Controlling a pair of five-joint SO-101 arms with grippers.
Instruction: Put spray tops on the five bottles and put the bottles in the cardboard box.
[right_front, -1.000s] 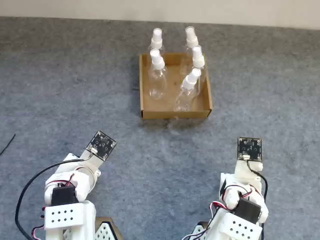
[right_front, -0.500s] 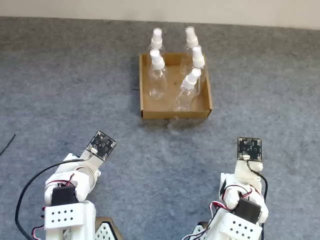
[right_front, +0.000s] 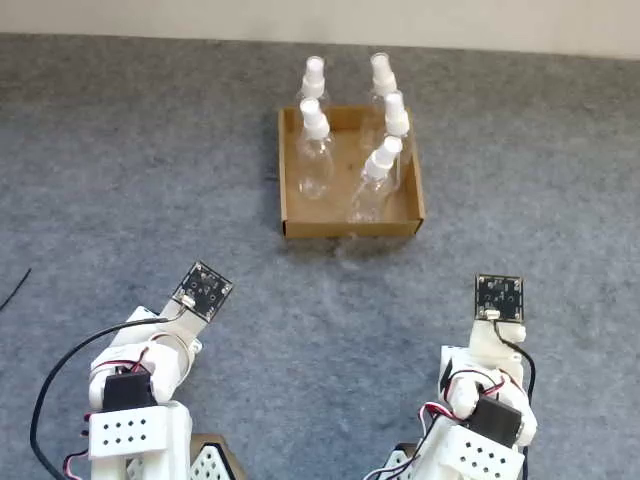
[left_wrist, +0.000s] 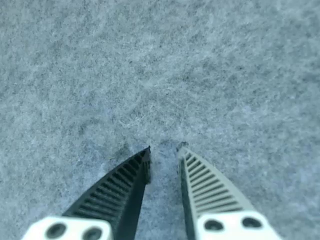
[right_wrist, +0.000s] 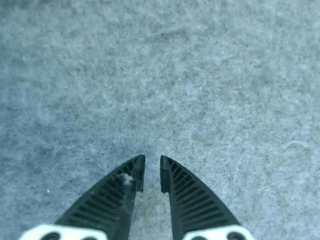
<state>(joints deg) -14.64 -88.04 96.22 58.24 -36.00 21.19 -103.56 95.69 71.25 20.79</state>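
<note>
High view: five bottles with spray tops are seen in the cardboard box, one leaning, well ahead of both arms. Left wrist view: the left gripper is seen slightly parted, empty, over grey carpet. Right wrist view: the right gripper is seen almost closed, empty; the task is judged done, so the leaning bottle is best not nudged.
</note>
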